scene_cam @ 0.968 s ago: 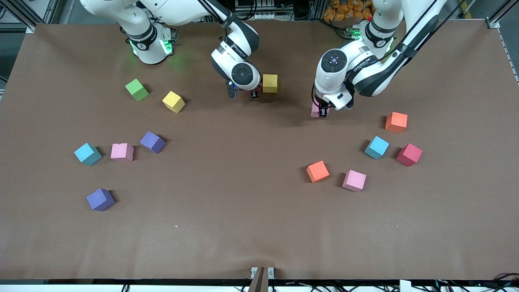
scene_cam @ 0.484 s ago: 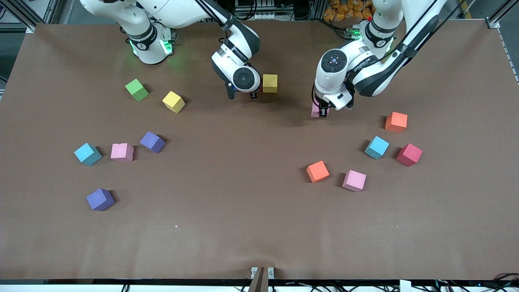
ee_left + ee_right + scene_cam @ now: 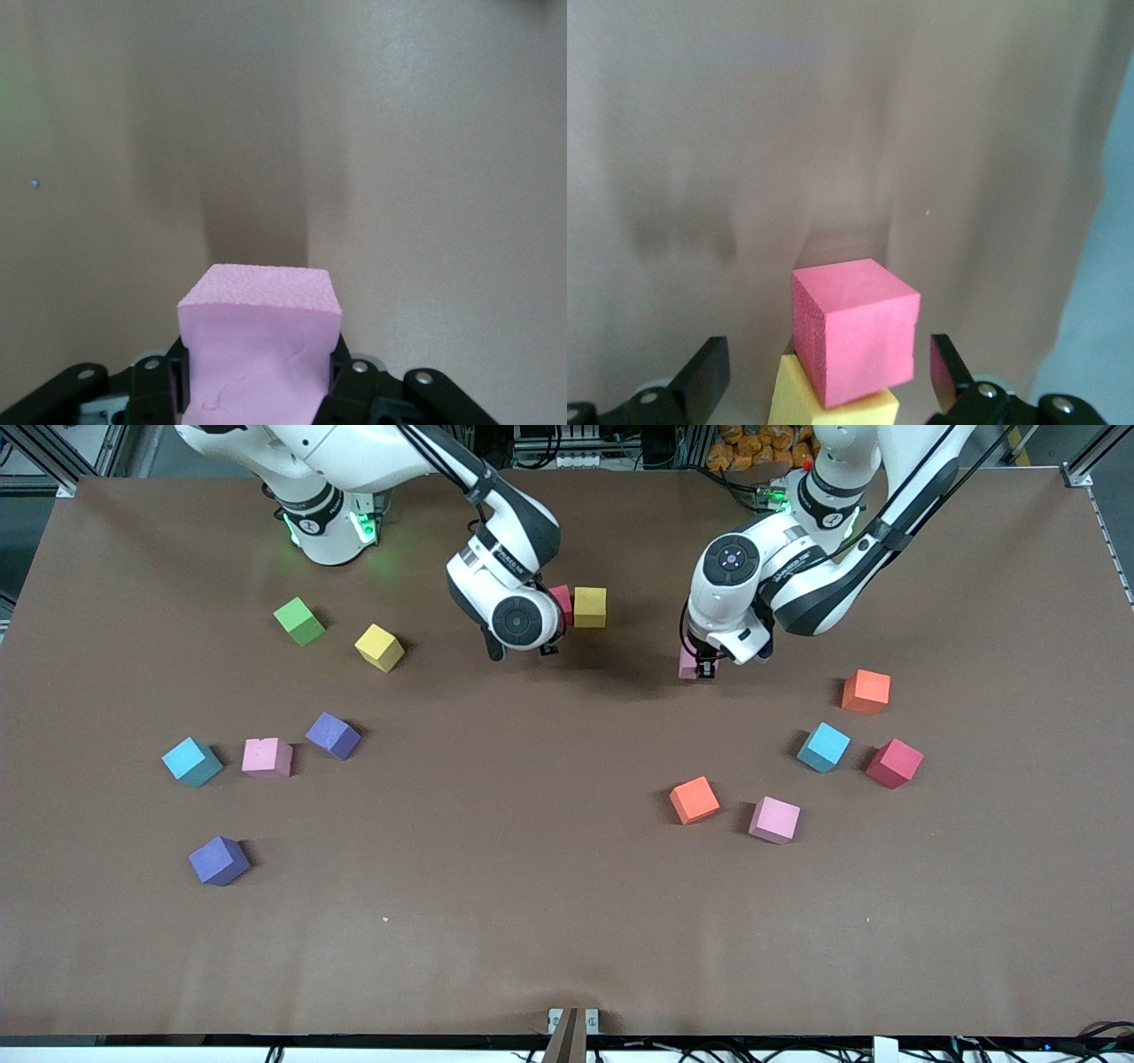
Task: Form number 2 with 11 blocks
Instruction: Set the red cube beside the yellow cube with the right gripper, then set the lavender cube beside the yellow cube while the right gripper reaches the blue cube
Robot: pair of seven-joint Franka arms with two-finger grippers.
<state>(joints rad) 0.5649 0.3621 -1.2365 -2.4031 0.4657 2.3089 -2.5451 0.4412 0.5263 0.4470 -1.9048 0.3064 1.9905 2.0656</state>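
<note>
My right gripper (image 3: pixel 521 648) is open and hangs just over the table. A red block (image 3: pixel 560 605) lies free beside a yellow block (image 3: pixel 590 607), touching it. In the right wrist view the red block (image 3: pixel 855 328) sits between my open fingers (image 3: pixel 709 372) with gaps on both sides, against the yellow block (image 3: pixel 833 403). My left gripper (image 3: pixel 700 666) is shut on a pink block (image 3: pixel 687 664), low over the table toward the left arm's end. The pink block (image 3: pixel 259 345) fills the left gripper (image 3: pixel 257 376) in the left wrist view.
Loose blocks toward the right arm's end: a green cube (image 3: pixel 299 621), yellow (image 3: pixel 379 646), purple (image 3: pixel 332 735), pink (image 3: pixel 267 757), light blue (image 3: pixel 191 762), purple (image 3: pixel 219 860). Toward the left arm's end: orange (image 3: pixel 866 691), light blue (image 3: pixel 823 747), red (image 3: pixel 894 763), orange (image 3: pixel 695 800), pink (image 3: pixel 774 819).
My right gripper has risen a little and opened fully, uncovering the red block beside the yellow block. The left gripper has barely moved with the pink block.
</note>
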